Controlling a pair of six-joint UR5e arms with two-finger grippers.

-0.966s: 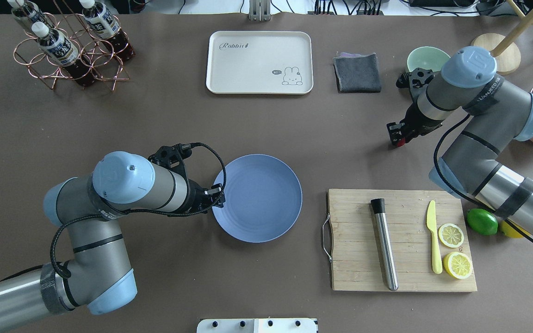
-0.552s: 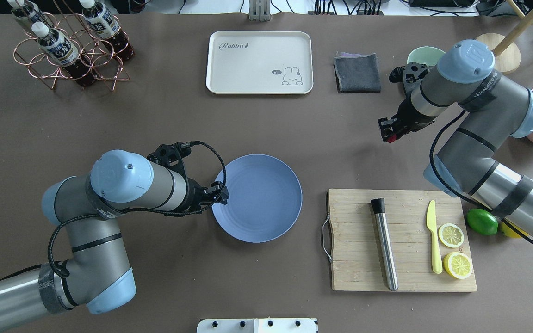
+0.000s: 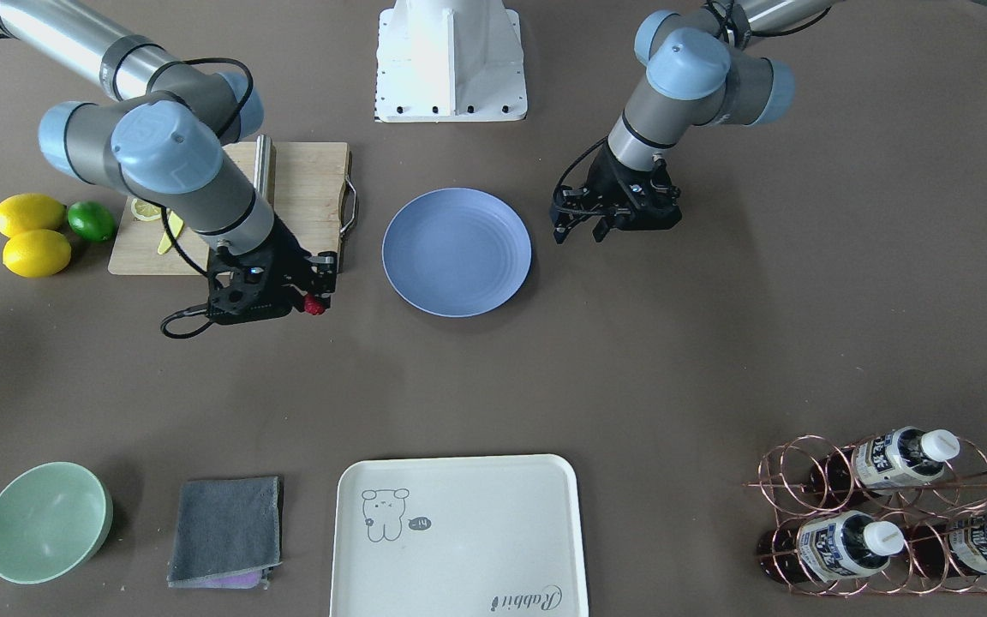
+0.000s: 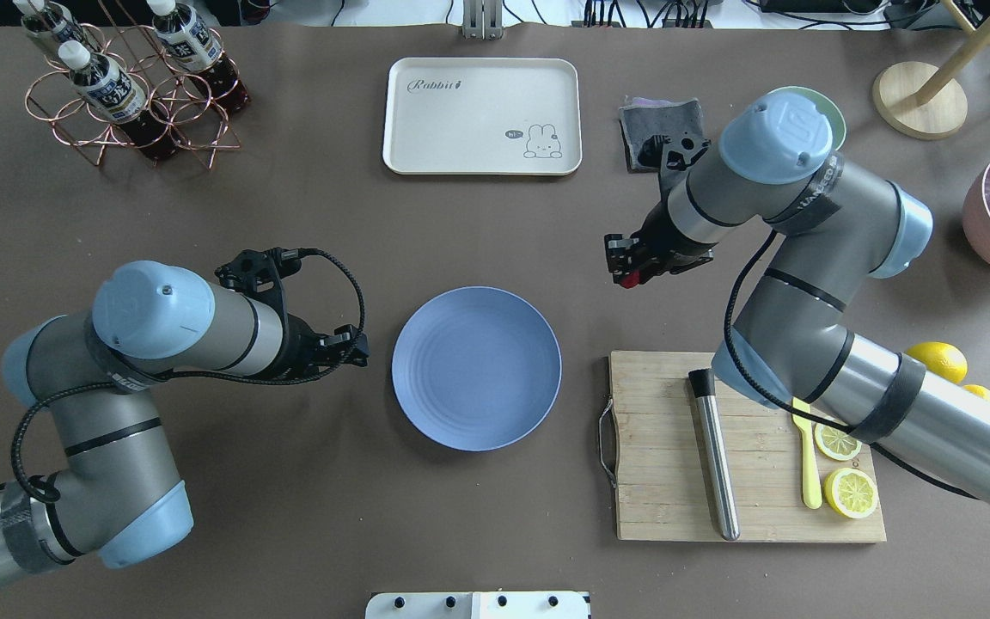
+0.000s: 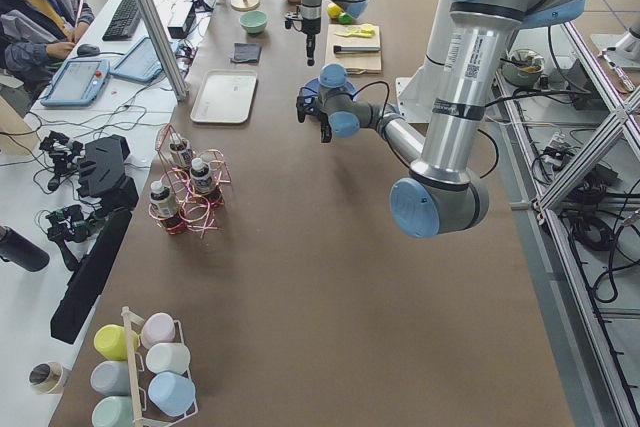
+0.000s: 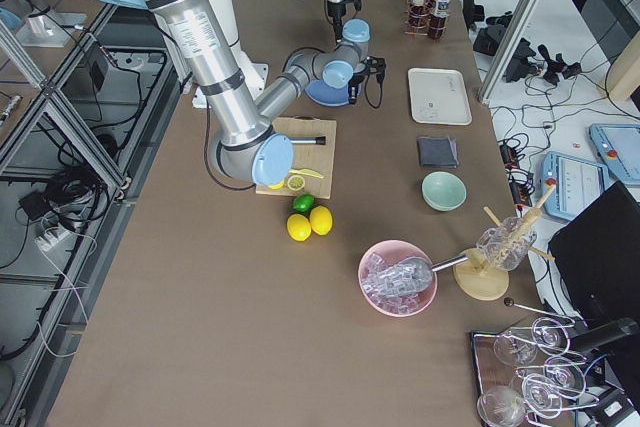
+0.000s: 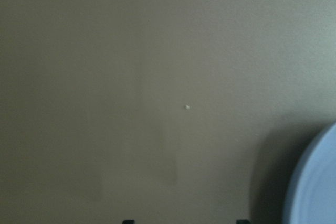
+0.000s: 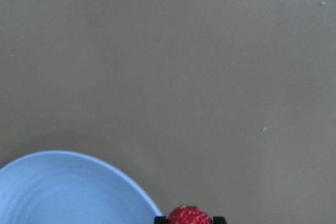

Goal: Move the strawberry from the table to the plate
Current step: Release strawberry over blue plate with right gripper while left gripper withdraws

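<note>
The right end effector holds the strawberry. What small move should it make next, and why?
Probably carry it sideways toward the plate: the right end effector grips the strawberry above bare table, beside the plate, not over it.

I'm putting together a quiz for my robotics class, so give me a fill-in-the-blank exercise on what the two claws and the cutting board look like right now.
The right claw is shut on the ____.
The left claw hovers beside the plate, apart from it, with its jaws ____.
On the cutting board lie ____ lemon halves.
Missing words: strawberry; open; two.
</note>
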